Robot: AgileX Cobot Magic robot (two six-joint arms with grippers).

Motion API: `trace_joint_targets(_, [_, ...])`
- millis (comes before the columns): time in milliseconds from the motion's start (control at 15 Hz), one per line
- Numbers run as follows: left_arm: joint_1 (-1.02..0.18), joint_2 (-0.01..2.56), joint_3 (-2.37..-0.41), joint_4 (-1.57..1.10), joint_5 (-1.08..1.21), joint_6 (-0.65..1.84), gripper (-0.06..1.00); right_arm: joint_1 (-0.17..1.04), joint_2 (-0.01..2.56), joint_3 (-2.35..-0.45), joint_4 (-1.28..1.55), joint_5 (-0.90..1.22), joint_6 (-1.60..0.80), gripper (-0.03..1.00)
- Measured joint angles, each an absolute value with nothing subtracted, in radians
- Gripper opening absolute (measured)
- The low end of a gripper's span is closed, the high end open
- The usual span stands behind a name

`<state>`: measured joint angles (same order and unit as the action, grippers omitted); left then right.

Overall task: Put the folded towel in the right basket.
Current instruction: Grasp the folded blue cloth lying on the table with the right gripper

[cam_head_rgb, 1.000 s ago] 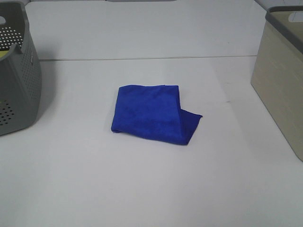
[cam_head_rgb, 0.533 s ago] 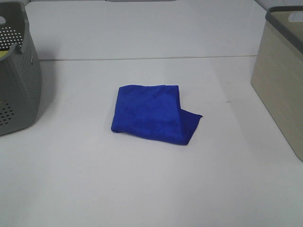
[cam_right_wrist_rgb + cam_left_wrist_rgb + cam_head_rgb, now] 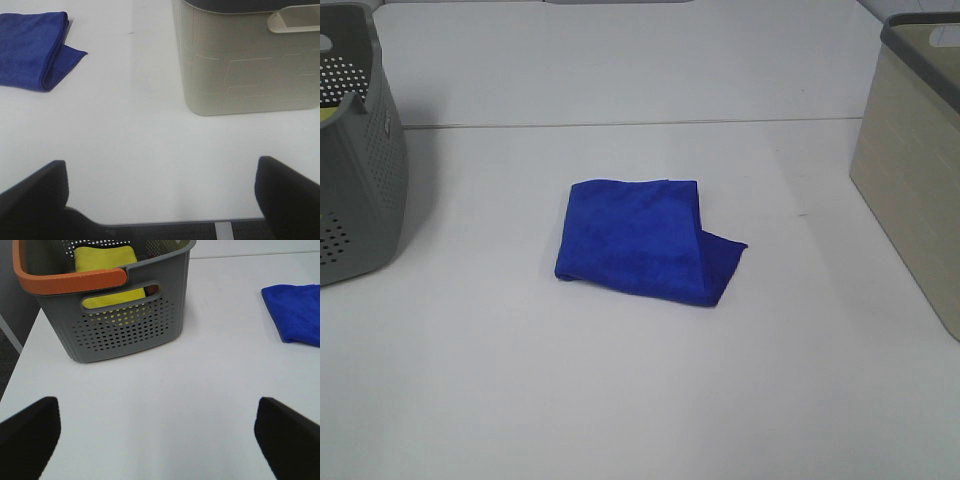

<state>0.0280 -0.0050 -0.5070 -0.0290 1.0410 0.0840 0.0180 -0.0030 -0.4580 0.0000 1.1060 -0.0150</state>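
The folded towel (image 3: 642, 238) is bright blue and lies flat on the white table, in the middle. It also shows in the left wrist view (image 3: 295, 313) and the right wrist view (image 3: 35, 50). The right basket (image 3: 912, 165) is beige with a dark grey rim and stands at the right edge; the right wrist view shows its side (image 3: 250, 60). My left gripper (image 3: 157, 437) is open above bare table near the grey basket. My right gripper (image 3: 160, 197) is open above the table's near edge, in front of the beige basket. Both are far from the towel and out of the exterior view.
A grey perforated basket (image 3: 355, 150) with an orange rim part (image 3: 65, 280) stands at the left and holds a yellow cloth (image 3: 106, 260). A seam (image 3: 620, 123) runs across the table behind the towel.
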Motion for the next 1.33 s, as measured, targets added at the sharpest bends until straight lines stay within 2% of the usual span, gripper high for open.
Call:
trace_joint_targets(1000, [0.028, -0.005, -0.507, -0.034, 1.041, 0.084, 0.98, 0.018, -0.003, -0.458, 0.000, 1.105, -0.038, 0.97])
trace_joint_targets(1133, [0.028, -0.005, -0.507, -0.034, 1.041, 0.084, 0.98, 0.018, 0.136, -0.530, 0.014, 1.122, -0.049, 0.96])
trace_joint_targets(1333, [0.028, -0.005, -0.507, -0.034, 1.041, 0.084, 0.98, 0.018, 0.570, -0.795, 0.064, 1.213, -0.049, 0.95])
